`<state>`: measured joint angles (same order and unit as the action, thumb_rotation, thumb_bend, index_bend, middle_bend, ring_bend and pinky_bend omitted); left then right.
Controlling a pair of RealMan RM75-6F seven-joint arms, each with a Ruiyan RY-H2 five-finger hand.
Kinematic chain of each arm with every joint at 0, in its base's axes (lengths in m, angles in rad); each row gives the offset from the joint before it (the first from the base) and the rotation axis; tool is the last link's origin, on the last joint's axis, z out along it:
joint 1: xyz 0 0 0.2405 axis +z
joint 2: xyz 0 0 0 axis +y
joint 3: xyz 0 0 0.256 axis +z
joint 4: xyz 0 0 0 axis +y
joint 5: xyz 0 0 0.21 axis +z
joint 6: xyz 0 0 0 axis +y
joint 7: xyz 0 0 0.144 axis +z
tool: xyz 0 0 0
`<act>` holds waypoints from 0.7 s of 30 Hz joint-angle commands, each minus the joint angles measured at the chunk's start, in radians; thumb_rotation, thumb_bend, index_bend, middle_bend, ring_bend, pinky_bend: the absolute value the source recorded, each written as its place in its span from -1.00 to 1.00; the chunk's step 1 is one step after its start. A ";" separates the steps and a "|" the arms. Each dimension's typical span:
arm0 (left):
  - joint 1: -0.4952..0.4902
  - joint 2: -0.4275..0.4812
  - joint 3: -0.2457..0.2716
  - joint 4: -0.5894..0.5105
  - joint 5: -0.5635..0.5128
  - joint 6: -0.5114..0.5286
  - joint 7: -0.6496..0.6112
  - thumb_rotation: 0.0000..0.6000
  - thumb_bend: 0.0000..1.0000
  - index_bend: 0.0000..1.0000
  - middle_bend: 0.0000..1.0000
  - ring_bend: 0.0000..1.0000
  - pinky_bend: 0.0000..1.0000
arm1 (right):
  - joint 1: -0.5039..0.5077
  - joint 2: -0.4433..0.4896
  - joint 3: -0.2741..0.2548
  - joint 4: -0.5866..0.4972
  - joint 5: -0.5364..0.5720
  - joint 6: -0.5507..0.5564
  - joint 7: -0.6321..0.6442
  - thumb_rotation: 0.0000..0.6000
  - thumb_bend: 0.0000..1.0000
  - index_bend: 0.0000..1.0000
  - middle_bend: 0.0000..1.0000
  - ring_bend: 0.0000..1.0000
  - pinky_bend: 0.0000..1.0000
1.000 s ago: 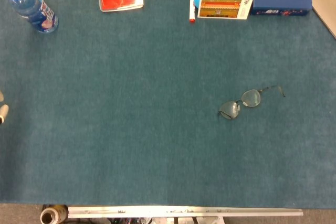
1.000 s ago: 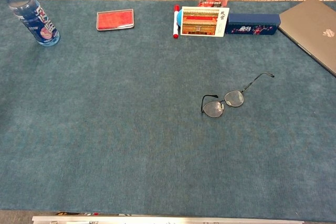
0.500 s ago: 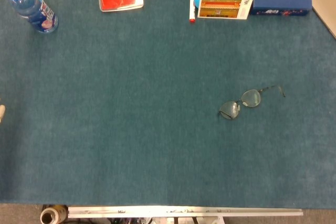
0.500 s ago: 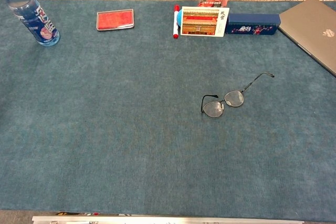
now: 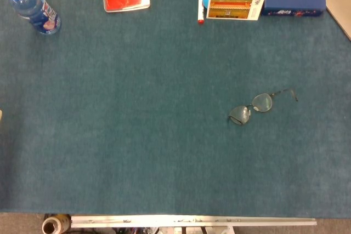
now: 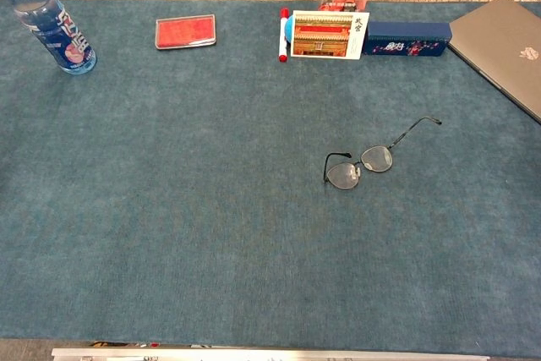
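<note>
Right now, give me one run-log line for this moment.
hands: neither clearly visible | glasses: flat on blue table, untouched | bottle: upright, far left | marker: lying by card

Laptop (image 6: 504, 44) cut by right edge

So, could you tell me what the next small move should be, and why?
Probably bring the right hand in over the glasses: they lie alone on the cloth, right of centre, one arm unfolded, with no hand near them.
</note>
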<state>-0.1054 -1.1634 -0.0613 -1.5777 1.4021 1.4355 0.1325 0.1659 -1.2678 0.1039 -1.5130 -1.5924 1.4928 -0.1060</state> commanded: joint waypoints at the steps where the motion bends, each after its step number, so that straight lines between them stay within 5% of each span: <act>1: -0.001 -0.002 0.001 0.000 0.001 -0.001 0.002 1.00 -0.52 0.12 0.14 -0.12 0.06 | 0.021 -0.008 0.005 -0.004 0.001 -0.030 -0.009 1.00 -0.22 -0.03 -0.09 -0.19 0.17; 21: 0.004 0.007 -0.001 -0.004 0.001 0.006 -0.015 1.00 -0.52 0.12 0.14 -0.12 0.06 | 0.134 -0.116 -0.006 0.083 -0.015 -0.144 0.006 1.00 -0.16 -0.03 -0.09 -0.19 0.17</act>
<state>-0.1017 -1.1560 -0.0621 -1.5819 1.4029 1.4414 0.1171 0.2965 -1.3786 0.0995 -1.4346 -1.6052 1.3515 -0.1043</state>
